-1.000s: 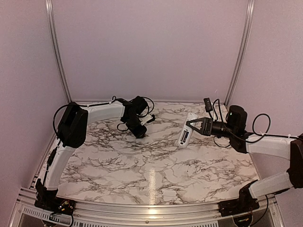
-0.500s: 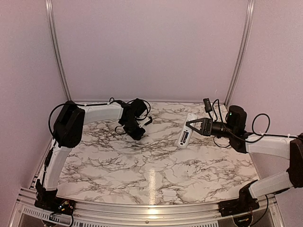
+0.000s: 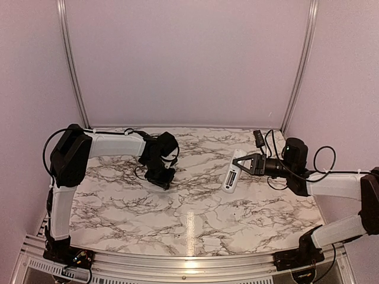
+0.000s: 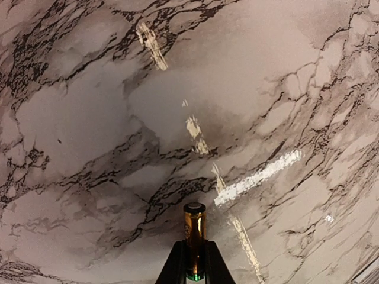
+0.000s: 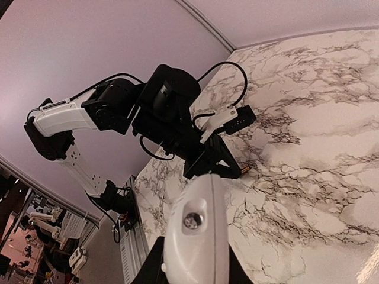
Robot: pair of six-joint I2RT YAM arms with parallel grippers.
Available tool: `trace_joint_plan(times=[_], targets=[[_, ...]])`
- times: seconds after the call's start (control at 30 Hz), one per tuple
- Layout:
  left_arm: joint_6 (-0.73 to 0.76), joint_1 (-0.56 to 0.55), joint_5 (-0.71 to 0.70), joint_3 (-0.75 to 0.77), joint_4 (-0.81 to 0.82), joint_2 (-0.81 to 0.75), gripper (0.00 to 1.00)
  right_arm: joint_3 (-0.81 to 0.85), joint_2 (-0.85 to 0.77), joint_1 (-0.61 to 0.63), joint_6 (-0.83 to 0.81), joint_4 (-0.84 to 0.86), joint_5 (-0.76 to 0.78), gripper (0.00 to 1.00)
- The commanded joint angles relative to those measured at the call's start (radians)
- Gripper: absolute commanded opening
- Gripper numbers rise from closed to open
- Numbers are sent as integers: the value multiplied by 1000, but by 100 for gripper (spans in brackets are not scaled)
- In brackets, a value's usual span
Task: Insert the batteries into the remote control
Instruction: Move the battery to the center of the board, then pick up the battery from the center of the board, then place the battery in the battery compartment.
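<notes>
My left gripper [image 3: 165,181] is shut on a golden-brown battery [image 4: 195,238], which sticks out past the fingertips above the marble table. The battery's tip also shows beyond the left fingers in the right wrist view [image 5: 244,170]. My right gripper [image 3: 244,165] is shut on the white remote control [image 3: 232,171] and holds it above the table at the right. In the right wrist view the remote [image 5: 196,236] points end-on at the left arm, its rounded end with a small round lens facing the camera. I see no second battery.
The marble table [image 3: 195,207] stretches between the two arms. Metal rails frame the pink walls at the back. A loose black cable and connector [image 3: 259,136] hang near the right arm's wrist.
My left arm has swung left and toward the near side, carrying the battery lower over the table. My right gripper with the remote has shifted slightly down.
</notes>
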Motion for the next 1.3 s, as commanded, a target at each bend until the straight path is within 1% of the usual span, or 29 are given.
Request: trace_joint_plan(times=[0.0, 0.1, 0.33, 0.43, 0.53, 0.67, 0.77, 1.03, 1.13, 1.27], targets=[[-122, -11, 92, -80, -1, -58, 0, -23, 7, 21, 37, 53, -7, 0], [-114, -33, 100, -148, 46, -135, 0, -54, 19, 54, 72, 92, 14, 0], [-59, -131, 110, -287, 129, -339, 0, -95, 66, 102, 215, 227, 64, 0], [-79, -191, 105, -306, 142, -406, 0, -102, 85, 127, 270, 253, 92, 0], [-115, -244, 125, -294, 166, -446, 0, -103, 114, 151, 318, 274, 116, 0], [-154, -280, 158, -280, 216, -478, 0, -110, 157, 189, 398, 338, 141, 0], [-183, -296, 178, -268, 255, -497, 0, -111, 179, 219, 413, 352, 174, 0], [-224, -308, 199, -195, 228, -451, 0, -104, 255, 254, 462, 433, 228, 0], [-230, -312, 200, -180, 223, -429, 0, -81, 281, 271, 464, 435, 241, 0], [-236, -316, 203, -167, 220, -408, 0, -65, 323, 288, 486, 480, 253, 0]])
